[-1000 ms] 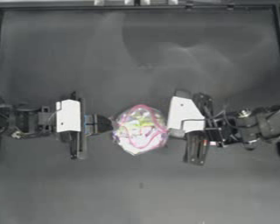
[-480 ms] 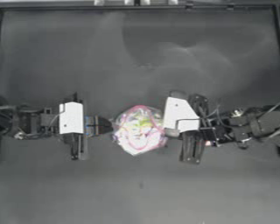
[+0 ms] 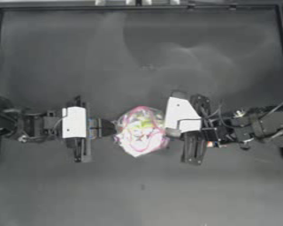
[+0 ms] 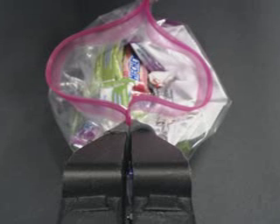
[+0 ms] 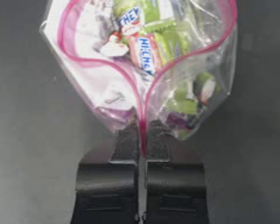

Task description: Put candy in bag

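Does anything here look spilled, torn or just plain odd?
Nothing looks spilled or torn. The bag hangs between the left gripper and right gripper, each pinching the pink seal strip, mouth pulled open. A red-and-white candy sits inside with other sweets.

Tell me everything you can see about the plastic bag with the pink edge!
The clear plastic zip bag with the pink seal strip sits mid-table, its mouth pulled open. The left gripper and right gripper each pinch the pink rim from opposite sides with shut fingers. Inside show colourful wrapped sweets, one red-and-white candy among green ones.
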### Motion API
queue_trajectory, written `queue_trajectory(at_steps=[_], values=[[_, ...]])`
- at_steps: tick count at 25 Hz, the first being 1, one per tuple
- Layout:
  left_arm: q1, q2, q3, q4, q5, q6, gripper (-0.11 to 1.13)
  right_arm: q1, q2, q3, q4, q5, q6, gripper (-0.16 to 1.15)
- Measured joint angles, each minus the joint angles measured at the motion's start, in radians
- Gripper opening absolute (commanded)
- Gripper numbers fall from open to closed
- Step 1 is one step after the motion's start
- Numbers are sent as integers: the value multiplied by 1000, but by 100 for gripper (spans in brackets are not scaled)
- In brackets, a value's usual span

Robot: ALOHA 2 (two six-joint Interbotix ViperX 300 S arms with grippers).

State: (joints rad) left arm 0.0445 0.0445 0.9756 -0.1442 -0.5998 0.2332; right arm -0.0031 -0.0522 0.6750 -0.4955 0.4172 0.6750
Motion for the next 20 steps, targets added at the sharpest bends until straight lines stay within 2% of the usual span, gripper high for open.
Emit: queue_trajectory(at_steps=[12,15,20], values=[[0,28,-15,2,-8,0,9,-2,8,0,8,0,-2,7],[0,28,-15,2,-8,0,9,-3,8,0,12,0,-6,28],[-2,28,-17,2,-5,0,9,-3,8,2,32,-6,-9,91]])
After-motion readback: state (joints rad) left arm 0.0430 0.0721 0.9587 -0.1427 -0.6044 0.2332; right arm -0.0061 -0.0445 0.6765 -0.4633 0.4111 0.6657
